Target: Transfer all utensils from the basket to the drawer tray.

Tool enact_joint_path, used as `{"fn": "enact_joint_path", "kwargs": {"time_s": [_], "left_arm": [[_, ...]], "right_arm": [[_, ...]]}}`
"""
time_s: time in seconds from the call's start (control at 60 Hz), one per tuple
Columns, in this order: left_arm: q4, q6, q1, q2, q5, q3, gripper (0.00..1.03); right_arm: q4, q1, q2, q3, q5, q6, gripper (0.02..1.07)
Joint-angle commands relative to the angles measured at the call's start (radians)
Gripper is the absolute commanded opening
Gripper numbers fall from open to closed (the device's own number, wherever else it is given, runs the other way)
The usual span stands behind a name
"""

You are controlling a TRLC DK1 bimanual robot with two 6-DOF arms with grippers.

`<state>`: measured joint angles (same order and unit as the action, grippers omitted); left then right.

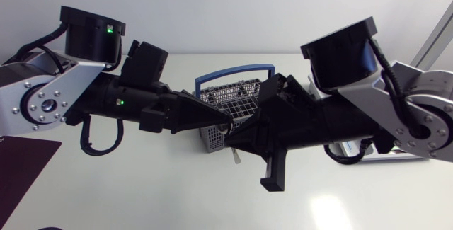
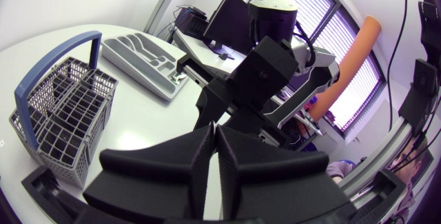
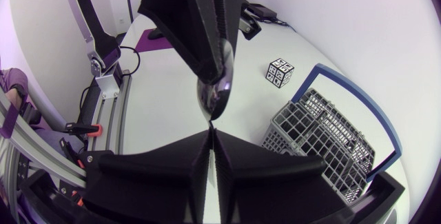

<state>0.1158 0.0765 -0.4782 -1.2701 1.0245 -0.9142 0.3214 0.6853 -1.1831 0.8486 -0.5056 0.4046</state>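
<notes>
A metal spoon (image 3: 211, 98) hangs in the air between my two grippers, which meet tip to tip above the front of the wire basket (image 1: 237, 92). My left gripper (image 3: 222, 55) is shut on one end, with the bowl showing just past its fingertips. My right gripper (image 3: 212, 133) is shut on the handle just below the bowl. In the head view the left gripper (image 1: 226, 122) and right gripper (image 1: 228, 138) partly hide the spoon. The grey basket (image 2: 62, 107) with its blue handle looks empty in both wrist views. The grey drawer tray (image 2: 141, 58) lies to the right of the basket.
A small black-and-white patterned cube (image 3: 280, 72) stands on the table near the basket. A dark purple mat (image 1: 21, 163) lies at the table's left front. The tray's corner (image 1: 375, 156) peeks out under my right arm.
</notes>
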Motion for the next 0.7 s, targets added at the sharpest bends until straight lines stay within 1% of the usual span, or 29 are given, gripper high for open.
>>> {"fn": "enact_joint_path", "kwargs": {"time_s": [0.0, 0.017, 0.05, 0.117, 0.183, 0.283, 0.333, 0.417, 0.533, 0.583, 0.633, 0.683], "left_arm": [[-0.004, -0.015, 0.010, 0.020, 0.022, 0.000, 0.26], [-0.004, -0.015, 0.010, 0.020, 0.022, 0.000, 0.28], [-0.004, -0.014, 0.015, 0.020, 0.019, -0.005, 0.37], [-0.007, -0.012, 0.024, 0.025, 0.011, -0.014, 0.49], [-0.007, -0.006, 0.029, 0.031, -0.001, -0.025, 0.57], [-0.010, 0.002, 0.035, 0.049, -0.041, -0.038, 0.67], [-0.013, 0.012, 0.046, 0.057, -0.053, -0.046, 0.69], [-0.016, 0.022, 0.059, 0.075, -0.089, -0.052, 0.69], [-0.013, 0.028, 0.081, 0.087, -0.161, -0.055, 0.69], [-0.005, 0.034, 0.095, 0.084, -0.215, -0.061, 0.69], [0.002, 0.039, 0.112, 0.078, -0.230, -0.064, 0.69], [0.008, 0.039, 0.118, 0.064, -0.279, -0.069, 0.69]], "right_arm": [[0.024, -0.006, 0.013, -0.023, -0.007, -0.004, 0.09], [0.025, -0.007, 0.013, -0.023, -0.005, -0.004, 0.09], [0.036, -0.012, 0.013, -0.023, -0.005, -0.001, 0.09], [0.048, -0.026, 0.011, -0.022, -0.005, 0.000, 0.09], [0.065, -0.030, 0.013, -0.025, -0.005, 0.013, 0.09], [0.088, -0.040, 0.030, -0.031, -0.001, 0.025, 0.09], [0.110, -0.056, 0.048, -0.034, 0.004, 0.040, 0.09], [0.136, -0.110, 0.080, -0.042, 0.030, 0.082, 0.09], [0.202, -0.248, 0.119, -0.043, 0.035, 0.183, 0.10], [0.225, -0.314, 0.131, -0.048, 0.049, 0.235, 0.10], [0.231, -0.371, 0.143, -0.060, 0.061, 0.278, 0.10], [0.231, -0.441, 0.149, -0.074, 0.073, 0.335, 0.10]]}}
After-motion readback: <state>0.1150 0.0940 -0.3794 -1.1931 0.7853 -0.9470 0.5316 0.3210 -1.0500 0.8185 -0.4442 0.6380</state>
